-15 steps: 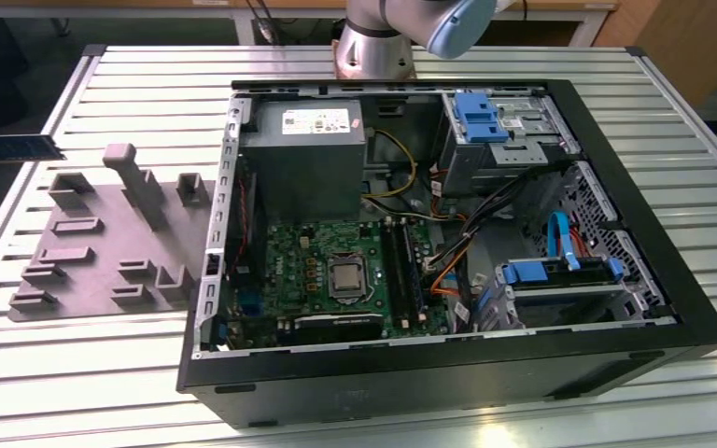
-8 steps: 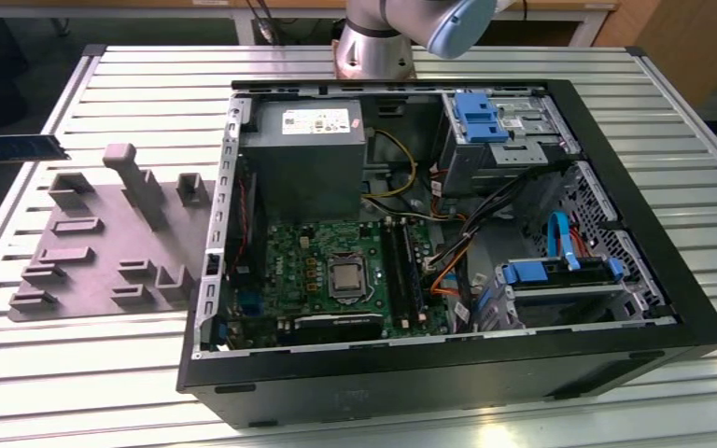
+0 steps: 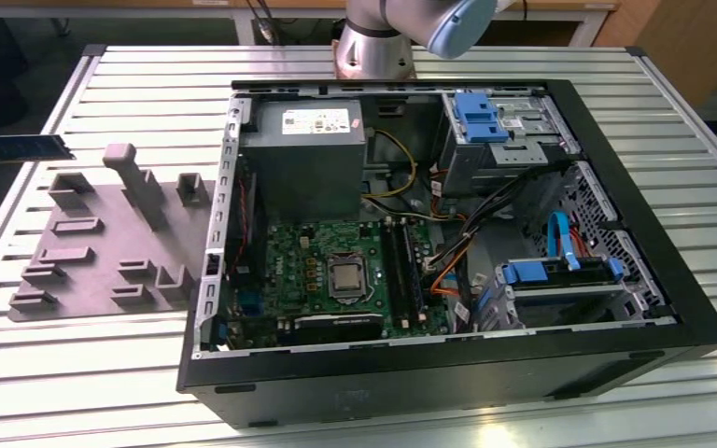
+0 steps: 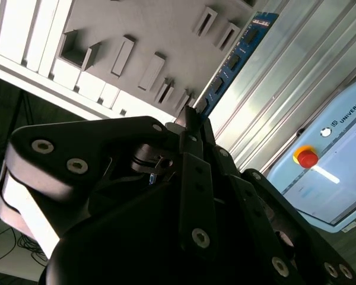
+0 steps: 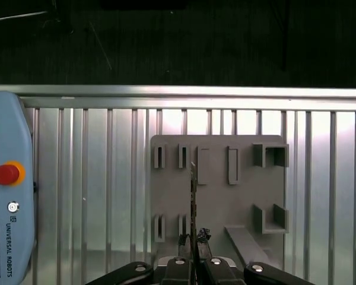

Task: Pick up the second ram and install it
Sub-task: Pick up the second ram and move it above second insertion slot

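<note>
The gripper point(image 5: 193, 238) had its jaws closed on one end of the second ram point(image 5: 193, 196). The stick ran straight out from between the fingertips, seen edge-on against the grey fixture tray point(image 5: 216, 184) in the first wrist view. In the exterior view the second ram point(image 3: 29, 147) hung at the exterior view's upper left edge, well apart from the open computer case point(image 3: 458, 383).

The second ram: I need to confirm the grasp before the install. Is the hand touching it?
Touching. In the first wrist view the hand is shut on the second ram, which stands edge-on straight out of its grip.
</note>
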Robot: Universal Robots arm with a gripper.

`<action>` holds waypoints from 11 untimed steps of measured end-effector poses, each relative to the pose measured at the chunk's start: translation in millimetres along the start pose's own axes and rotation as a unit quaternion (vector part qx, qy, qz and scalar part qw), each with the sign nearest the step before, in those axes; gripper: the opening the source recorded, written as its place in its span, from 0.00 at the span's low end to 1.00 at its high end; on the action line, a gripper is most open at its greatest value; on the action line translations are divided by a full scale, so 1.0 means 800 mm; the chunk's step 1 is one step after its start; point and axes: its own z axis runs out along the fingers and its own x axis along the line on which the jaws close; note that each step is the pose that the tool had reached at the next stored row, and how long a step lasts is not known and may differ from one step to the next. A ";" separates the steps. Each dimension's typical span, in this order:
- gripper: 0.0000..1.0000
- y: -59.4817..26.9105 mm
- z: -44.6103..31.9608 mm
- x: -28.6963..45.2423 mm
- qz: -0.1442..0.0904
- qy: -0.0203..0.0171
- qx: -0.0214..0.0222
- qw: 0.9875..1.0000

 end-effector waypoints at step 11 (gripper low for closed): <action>0.14 -0.010 0.0001 -0.0001 0.000 0.000 0.000 1.000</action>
